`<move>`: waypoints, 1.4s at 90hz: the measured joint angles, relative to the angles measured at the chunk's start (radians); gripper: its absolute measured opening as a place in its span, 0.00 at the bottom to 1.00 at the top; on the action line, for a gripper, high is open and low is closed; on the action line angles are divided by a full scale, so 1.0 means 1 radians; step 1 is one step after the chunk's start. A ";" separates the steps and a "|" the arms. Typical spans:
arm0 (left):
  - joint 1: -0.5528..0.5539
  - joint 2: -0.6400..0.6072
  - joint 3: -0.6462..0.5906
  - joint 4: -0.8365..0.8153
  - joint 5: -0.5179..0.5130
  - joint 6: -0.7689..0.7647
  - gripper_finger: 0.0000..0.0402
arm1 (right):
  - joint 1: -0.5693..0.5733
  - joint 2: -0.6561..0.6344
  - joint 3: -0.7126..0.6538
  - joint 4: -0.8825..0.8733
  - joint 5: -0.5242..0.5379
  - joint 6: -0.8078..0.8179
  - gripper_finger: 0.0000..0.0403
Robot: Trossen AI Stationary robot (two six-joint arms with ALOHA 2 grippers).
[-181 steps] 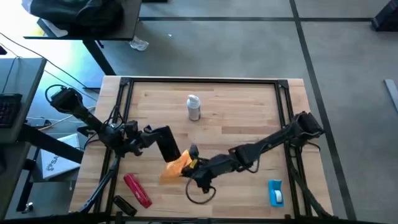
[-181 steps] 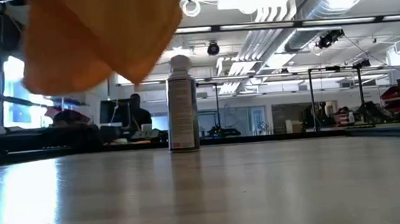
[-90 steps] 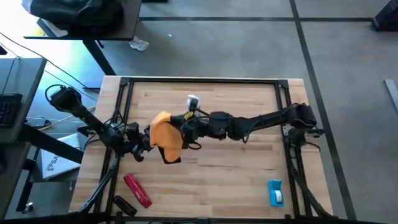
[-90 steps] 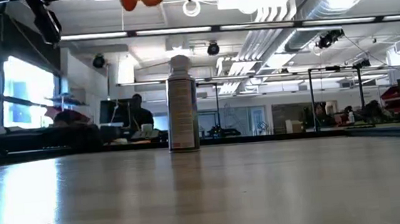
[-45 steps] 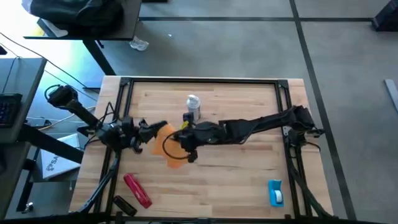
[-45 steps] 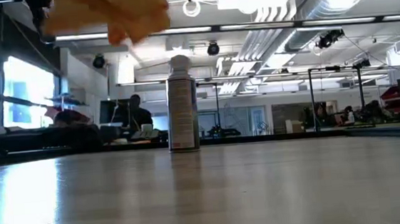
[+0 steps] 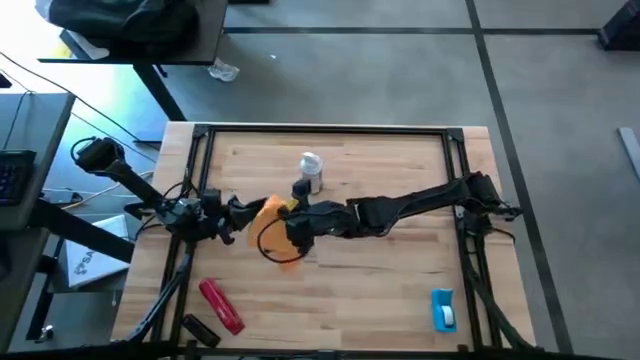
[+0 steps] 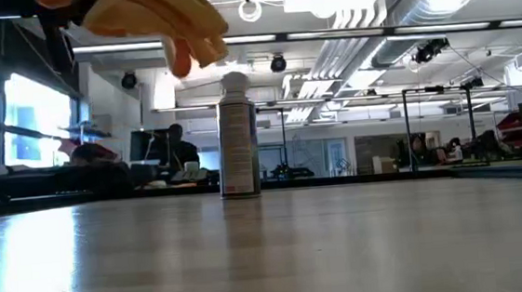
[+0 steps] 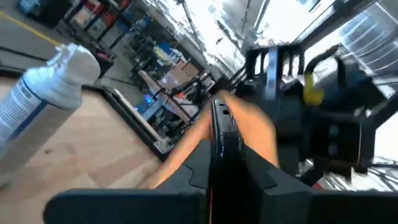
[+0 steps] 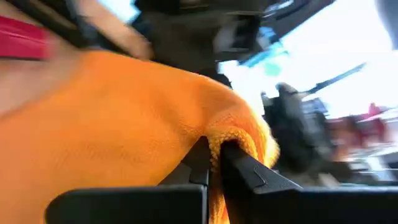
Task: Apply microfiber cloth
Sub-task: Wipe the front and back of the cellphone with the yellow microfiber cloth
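Right pincer [image 10: 213, 163] clamps microfiber cloth [image 7: 272, 214] by fold, aloft over worktop [image 7: 390, 290] centre-left, likely for wiping. Left pincer [image 7: 238, 214] closed on thin black phone-like slab, touching cloth. Spray can [image 7: 311, 171] just beyond.

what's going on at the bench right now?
The right gripper is pinching the microfiber cloth and holding it in the air, left of centre over the table. The left gripper is at the cloth's other edge, fingers shut on a thin black phone-like slab. The spray can stands upright behind them. The red object and blue-and-white item lie untouched.
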 joint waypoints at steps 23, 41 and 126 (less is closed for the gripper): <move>-0.004 0.018 -0.001 0.009 0.021 -0.017 0.04 | -0.005 -0.001 0.000 -0.030 -0.063 -0.055 0.00; 0.014 0.012 0.002 0.078 -0.021 -0.015 0.04 | 0.020 0.013 0.001 -0.218 -0.141 0.096 0.00; 0.058 0.057 0.001 0.112 -0.040 -0.037 0.04 | 0.025 0.002 0.000 -0.015 0.005 -0.055 0.00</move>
